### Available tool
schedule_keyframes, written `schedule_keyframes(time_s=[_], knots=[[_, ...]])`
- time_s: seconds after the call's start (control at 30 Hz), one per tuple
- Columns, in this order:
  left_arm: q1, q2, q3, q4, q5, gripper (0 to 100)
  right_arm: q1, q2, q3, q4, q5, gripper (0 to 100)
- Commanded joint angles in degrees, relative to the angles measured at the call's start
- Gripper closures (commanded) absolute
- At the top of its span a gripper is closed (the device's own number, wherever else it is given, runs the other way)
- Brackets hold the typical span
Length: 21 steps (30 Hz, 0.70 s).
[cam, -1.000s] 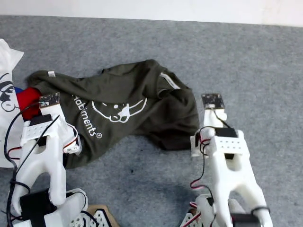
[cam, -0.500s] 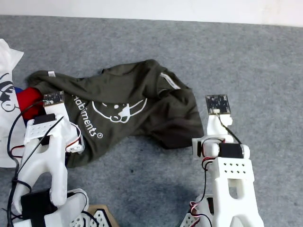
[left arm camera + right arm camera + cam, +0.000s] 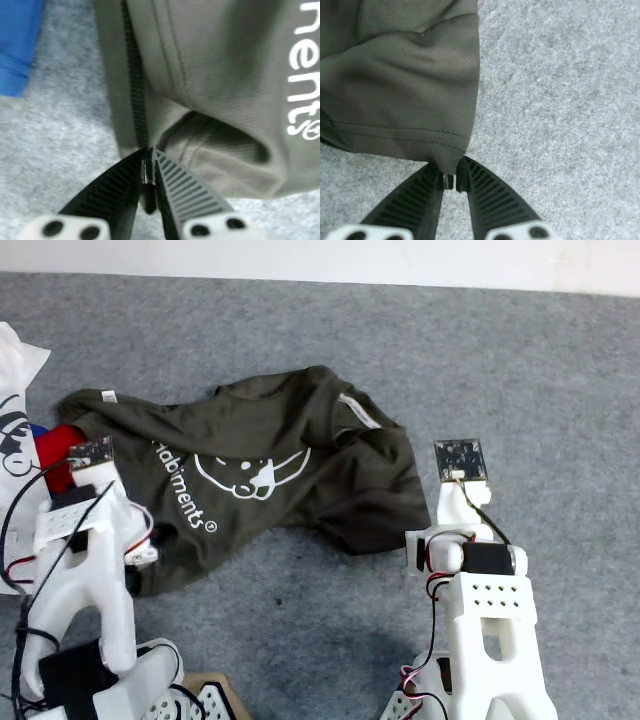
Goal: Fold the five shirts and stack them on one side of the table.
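Lying rumpled across the grey carpet (image 3: 520,360), the dark olive T-shirt (image 3: 270,470) looks light, limp and not slippery, so it should sag and bunch wherever it is unsupported and is best taken by hems and corners, not mid-panel. The left tool (image 3: 148,167) is clamped on a fold of the hem near the white lettering (image 3: 302,75), and the right tool (image 3: 450,179) is pinched on a corner of the fabric at the shirt's other end. Such thin bites could slip under a hard pull, so I judge an even lift at both ends safest.
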Motion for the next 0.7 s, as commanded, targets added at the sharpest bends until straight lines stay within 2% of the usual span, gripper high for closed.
schedule_keyframes(time_s=[0.0,0.33,0.53,0.67], knots=[[-1.10,-0.22,0.31,-0.18,-3.69,95,0.66,-1.45,-0.75,-0.66,0.53,99.1],[-1.19,-2.42,-1.54,3.34,-4.04,75,0.66,-1.45,-0.48,-0.75,0.53,99.1],[-3.56,-10.51,-2.33,8.70,-4.04,73,0.66,-1.45,-0.40,-0.75,0.62,99.1],[-3.47,-10.95,2.95,6.86,-4.13,73,0.66,-1.45,-0.40,-0.75,0.62,99.1]])
